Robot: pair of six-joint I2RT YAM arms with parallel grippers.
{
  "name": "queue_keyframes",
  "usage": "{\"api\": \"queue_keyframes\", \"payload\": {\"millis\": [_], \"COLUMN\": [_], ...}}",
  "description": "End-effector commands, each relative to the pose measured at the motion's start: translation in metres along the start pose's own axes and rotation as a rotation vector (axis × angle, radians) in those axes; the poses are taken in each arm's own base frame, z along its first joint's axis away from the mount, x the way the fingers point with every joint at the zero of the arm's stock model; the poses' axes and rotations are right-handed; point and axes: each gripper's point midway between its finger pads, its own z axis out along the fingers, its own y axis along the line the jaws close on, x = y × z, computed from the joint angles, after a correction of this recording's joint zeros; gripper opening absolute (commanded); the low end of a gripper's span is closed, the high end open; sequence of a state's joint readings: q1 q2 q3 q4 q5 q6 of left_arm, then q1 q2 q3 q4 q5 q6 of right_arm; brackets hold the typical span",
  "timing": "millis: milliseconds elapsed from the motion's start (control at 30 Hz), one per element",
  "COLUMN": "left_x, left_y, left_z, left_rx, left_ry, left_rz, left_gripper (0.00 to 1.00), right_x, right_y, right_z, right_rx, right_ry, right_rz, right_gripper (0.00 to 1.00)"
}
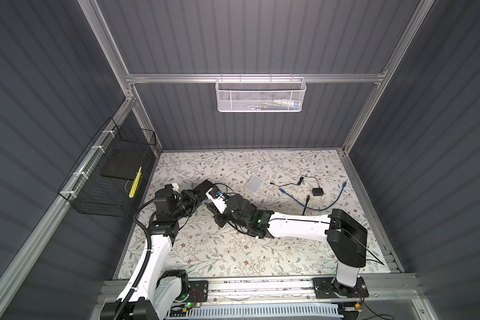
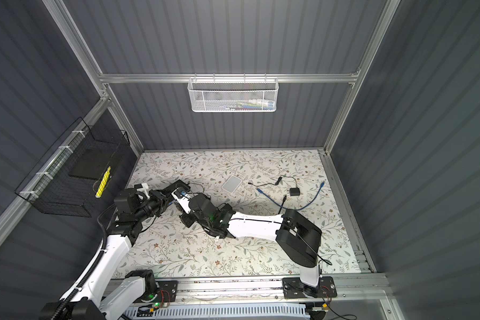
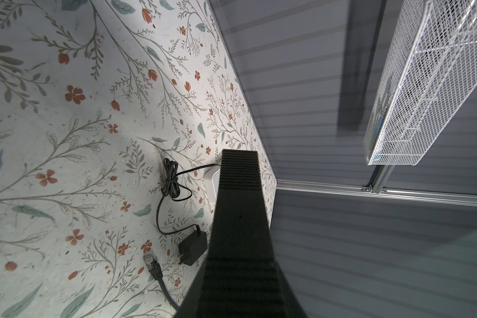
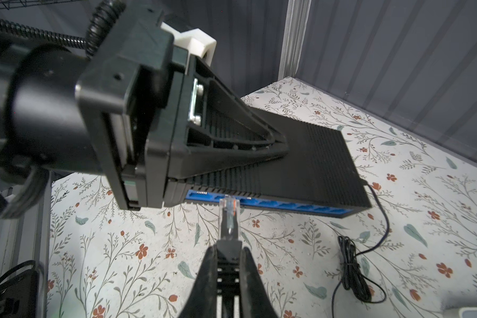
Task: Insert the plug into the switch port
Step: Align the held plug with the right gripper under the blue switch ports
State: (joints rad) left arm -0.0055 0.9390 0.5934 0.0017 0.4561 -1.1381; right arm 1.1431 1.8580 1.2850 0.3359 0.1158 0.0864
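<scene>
In the right wrist view, the right gripper (image 4: 229, 249) is pinched almost closed on the boot of the plug (image 4: 228, 210). The plug's clear nose points straight ahead, in line with the fingers. Directly in front of it lies the switch (image 4: 314, 159), with its blue port row (image 4: 287, 207) facing this gripper and running crosswise to the plug's long axis. The nose overlaps that row near the end held by the left gripper (image 4: 278, 148), which is clamped narrowly on the slab and appears to hold it clear of the bench (image 4: 149, 247). I cannot tell whether the nose has entered a port.

In the left wrist view, the switch is a ribbed black slab running straight out from the gripper. A black adapter (image 3: 193, 249) and a spare connector (image 3: 150, 260) lie on the bench beside it. The plug and ports are hidden here.

In both top views, the right arm reaches across to meet the left gripper. I judge the remaining move to be a short push forward along the plug's axis while the left gripper braces the switch.
</scene>
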Motion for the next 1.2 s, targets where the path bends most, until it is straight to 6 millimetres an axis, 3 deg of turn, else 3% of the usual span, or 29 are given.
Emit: {"api": "queue_keyframes", "payload": {"millis": [0,333,1167], "left_x": [0.008,0.009,0.013], "left_y": [-0.020,-0.016,-0.013], "left_z": [-0.004,-0.005,-0.010], "left_rx": [0.067,0.067,0.062], "left_ry": [0.042,0.038,0.035], "left_rz": [0.026,0.021,0.086], "left_gripper": [0.00,0.00,0.00], "right_x": [-0.022,-0.042,-0.059], "right_y": [-0.002,0.005,0.002], "right_z": [0.007,0.011,-0.006], "right_rx": [0.003,-0.020,-0.032], "right_ry": [-0.054,-0.101,-0.127], "right_rz": [0.001,0.022,0.078], "right_gripper": [0.00,0.00,0.00]}}
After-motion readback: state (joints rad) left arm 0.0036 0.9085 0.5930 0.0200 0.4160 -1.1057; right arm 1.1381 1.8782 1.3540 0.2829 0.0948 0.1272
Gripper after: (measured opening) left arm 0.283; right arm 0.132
